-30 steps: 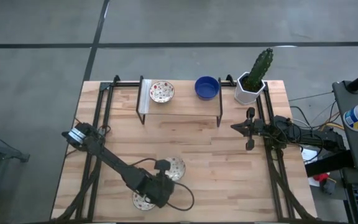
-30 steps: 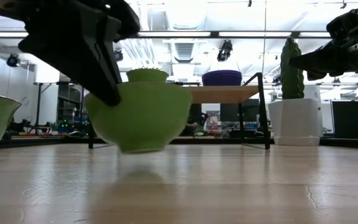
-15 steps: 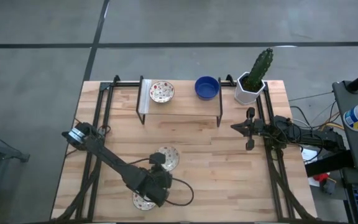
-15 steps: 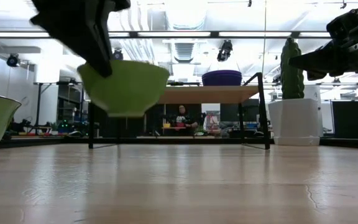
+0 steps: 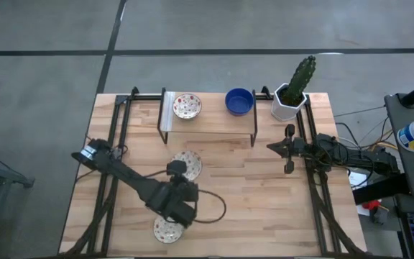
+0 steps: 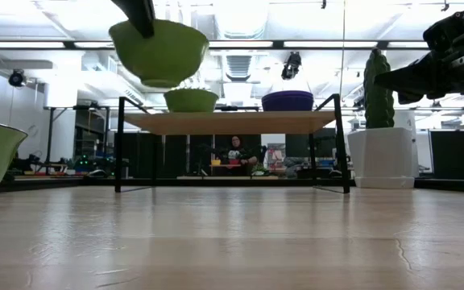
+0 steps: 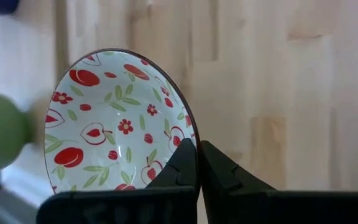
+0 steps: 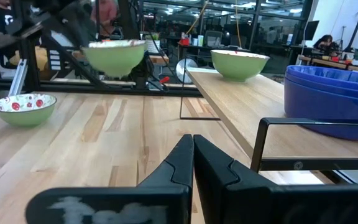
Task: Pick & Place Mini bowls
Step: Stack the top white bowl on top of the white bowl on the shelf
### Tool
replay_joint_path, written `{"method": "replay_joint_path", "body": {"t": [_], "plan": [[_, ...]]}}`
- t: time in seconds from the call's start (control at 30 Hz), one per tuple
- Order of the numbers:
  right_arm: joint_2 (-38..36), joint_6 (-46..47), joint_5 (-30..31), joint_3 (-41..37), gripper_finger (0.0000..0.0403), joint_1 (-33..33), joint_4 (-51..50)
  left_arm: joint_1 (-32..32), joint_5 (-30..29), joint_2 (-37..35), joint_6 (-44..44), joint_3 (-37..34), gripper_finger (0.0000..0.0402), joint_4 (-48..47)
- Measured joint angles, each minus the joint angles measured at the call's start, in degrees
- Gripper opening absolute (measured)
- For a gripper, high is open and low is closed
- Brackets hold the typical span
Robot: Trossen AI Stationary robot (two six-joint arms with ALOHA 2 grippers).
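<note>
My left gripper (image 5: 179, 175) is shut on a cream speckled mini bowl (image 5: 188, 164), green outside, held high over the table's middle (image 6: 159, 50). A second speckled bowl (image 5: 167, 230) sits on its base near the table's near edge. On the wooden shelf (image 5: 210, 122) at the far side stand a third speckled bowl (image 5: 187, 106) and a deep blue bowl (image 5: 239, 101); in the right wrist view the blue one (image 8: 334, 93) looks like a stack. My right gripper (image 5: 287, 149) waits shut above the table's right side. My left gripper pinches the bowl's rim (image 7: 190, 134) between its two fingers, one finger (image 7: 180, 169) inside the bowl and the other (image 7: 224, 175) outside. The fingers reach it from the near-left side. The bowl is lifted clear, mouth up, above shelf height.
A white hexagonal pot with a green cactus (image 5: 291, 95) stands at the far right corner beside the shelf. Black metal rails (image 5: 113, 144) run along both sides of the table. Bare wood (image 5: 250, 194) lies between the arms.
My left gripper has risen from just above the tabletop to above shelf height, moving toward the far edge and the shelf, still shut on the speckled bowl. The bowl has been carried up with it. The other bowls have stayed put.
</note>
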Motion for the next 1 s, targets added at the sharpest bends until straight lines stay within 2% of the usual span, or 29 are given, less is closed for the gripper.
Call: {"method": "replay_joint_path", "body": {"t": [0.23,0.53,0.83,1.0], "plan": [[0.00,0.11,-0.01,0.00,0.0008,0.00,0.00,5.21,-0.10,-0.07,1.60,8.09,0.0000,-7.76],[0.01,0.10,0.04,0.00,0.0008,0.00,0.00,15.76,-0.06,-2.78,10.01,16.68,0.0000,-7.94],[0.00,0.09,0.01,0.00,0.0008,0.00,0.00,29.65,1.36,-4.90,16.74,19.29,0.0000,-7.82],[0.02,0.11,-0.01,0.00,0.0008,0.00,0.00,35.93,5.20,-4.78,19.91,19.24,0.0000,-5.87]]}}
